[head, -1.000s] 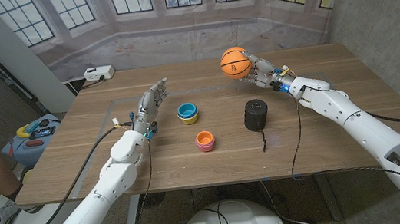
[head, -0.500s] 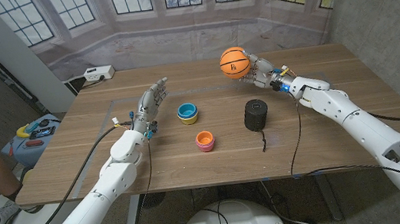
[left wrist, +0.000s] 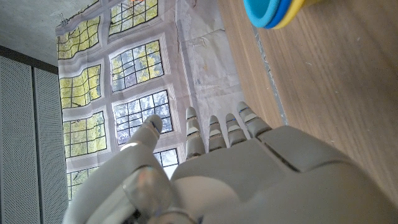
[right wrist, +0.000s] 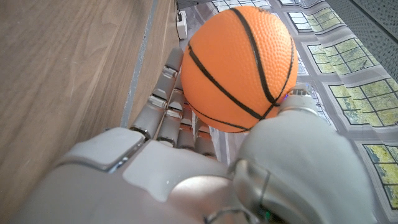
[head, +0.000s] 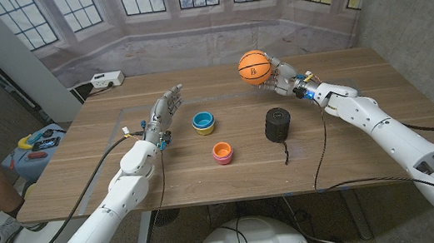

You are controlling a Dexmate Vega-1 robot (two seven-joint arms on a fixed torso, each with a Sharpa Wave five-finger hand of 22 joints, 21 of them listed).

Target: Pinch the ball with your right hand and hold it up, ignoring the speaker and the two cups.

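Head view: the ball is pinched in the right hand and held up off the table just right of the middle, so the job looks pretty much done, with only holding left. The speaker and both cups are untouched, and the left hand is seen with fingers spread, gripping nothing.

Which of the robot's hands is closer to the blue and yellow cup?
Left. The left hand stands just beside the blue and yellow cup; the right hand is farther off, holding up the orange ball.
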